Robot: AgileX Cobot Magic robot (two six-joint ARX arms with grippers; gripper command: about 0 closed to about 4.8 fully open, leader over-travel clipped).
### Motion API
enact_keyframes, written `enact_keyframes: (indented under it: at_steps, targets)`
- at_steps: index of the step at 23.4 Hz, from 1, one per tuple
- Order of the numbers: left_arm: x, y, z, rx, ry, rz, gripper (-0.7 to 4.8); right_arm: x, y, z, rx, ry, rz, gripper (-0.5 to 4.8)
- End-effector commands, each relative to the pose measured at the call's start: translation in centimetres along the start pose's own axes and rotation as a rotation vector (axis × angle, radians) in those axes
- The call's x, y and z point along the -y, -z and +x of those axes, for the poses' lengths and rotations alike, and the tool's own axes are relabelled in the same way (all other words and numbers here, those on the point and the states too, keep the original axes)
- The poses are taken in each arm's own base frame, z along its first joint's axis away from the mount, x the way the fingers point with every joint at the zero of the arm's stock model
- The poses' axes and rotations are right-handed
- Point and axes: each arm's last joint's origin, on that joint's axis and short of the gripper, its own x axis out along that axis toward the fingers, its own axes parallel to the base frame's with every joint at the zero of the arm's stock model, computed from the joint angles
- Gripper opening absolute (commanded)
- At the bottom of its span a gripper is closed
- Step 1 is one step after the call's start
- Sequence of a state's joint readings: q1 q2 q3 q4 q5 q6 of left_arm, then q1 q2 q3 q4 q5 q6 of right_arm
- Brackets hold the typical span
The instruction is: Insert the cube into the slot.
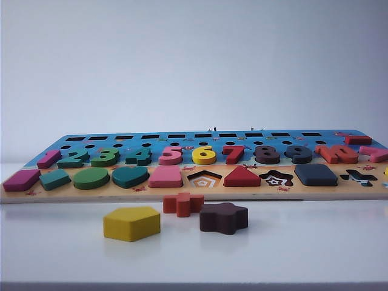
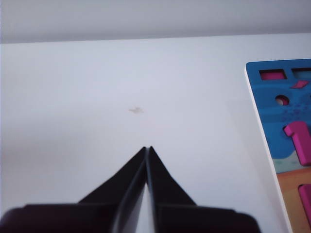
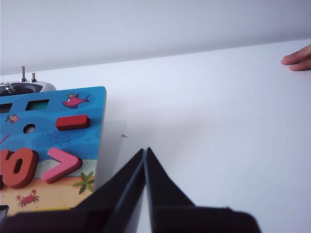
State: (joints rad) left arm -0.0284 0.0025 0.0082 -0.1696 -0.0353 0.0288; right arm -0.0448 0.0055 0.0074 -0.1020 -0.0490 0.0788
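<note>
Cube [image 1: 316, 174], the navy square block, is sitting in the puzzle board's [image 1: 194, 195] front row, between the star cutout [image 1: 276, 179] and the cross cutout [image 1: 357, 177]. No checkerboard-based slot is showing anywhere in that row, so the block is most likely covering it; from this low angle I can't tell whether it's fully seated or just lying on top. My read: the task is either effectively done or still needing a press-down check.

Left gripper [image 2: 147, 148] is hanging over bare white table [image 2: 97, 97] beside the board's end near the magenta 1 [image 2: 301, 143], jaws pinched together, holding nothing. Right gripper [image 3: 145, 150] is hanging just off the board's other end by the pink > piece [image 3: 60, 164], also closed and empty. Neither is showing in the exterior view, and both are well apart from the cube.

Yellow pentagon [image 1: 131, 222], orange cross [image 1: 182, 204] and brown star block [image 1: 224, 217] are lying loose on the table in front of the board.

Readable writing: digit pieces 1 through 9 plus 10, a red minus bar [image 3: 73, 122] and the >. No brand text is showing.

Someone's fingertips [image 3: 297, 58] are resting at the table's far edge in the right wrist view.
</note>
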Motion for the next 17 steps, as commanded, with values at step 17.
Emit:
enact_keyframes:
  at_steps: [17]
  targets:
    - [0.0,0.17,0.03,-0.01,0.006,-0.003,0.07,-0.01,-0.12,-0.02,0.013,0.0,0.002,-0.04]
